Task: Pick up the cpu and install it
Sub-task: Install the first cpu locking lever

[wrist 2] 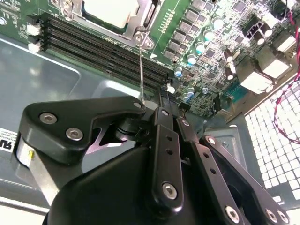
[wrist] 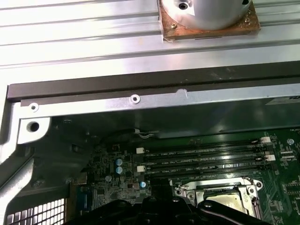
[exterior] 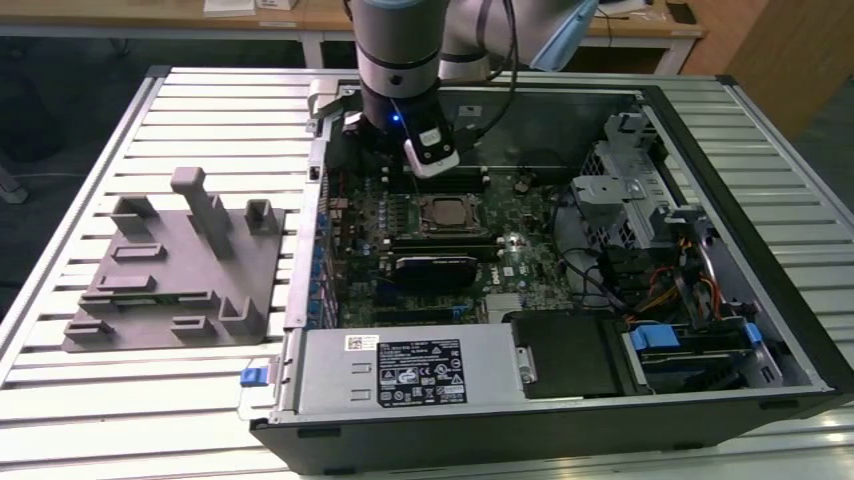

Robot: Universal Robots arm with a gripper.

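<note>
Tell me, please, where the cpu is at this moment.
In the exterior view the cpu lies in the motherboard's metal-framed socket, near the middle of the open computer case, beside the black memory slots.

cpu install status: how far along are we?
Done: the cpu lies in the socket frame. In hand: the gripper hangs over the memory slots, at the end of the thin socket lever; contact unclear. Left: that lever sticks up, seemingly unlatched.

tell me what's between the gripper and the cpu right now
In the second wrist view, a bank of black memory slots runs between the gripper and the cpu; a thin metal rod crosses them.
</note>
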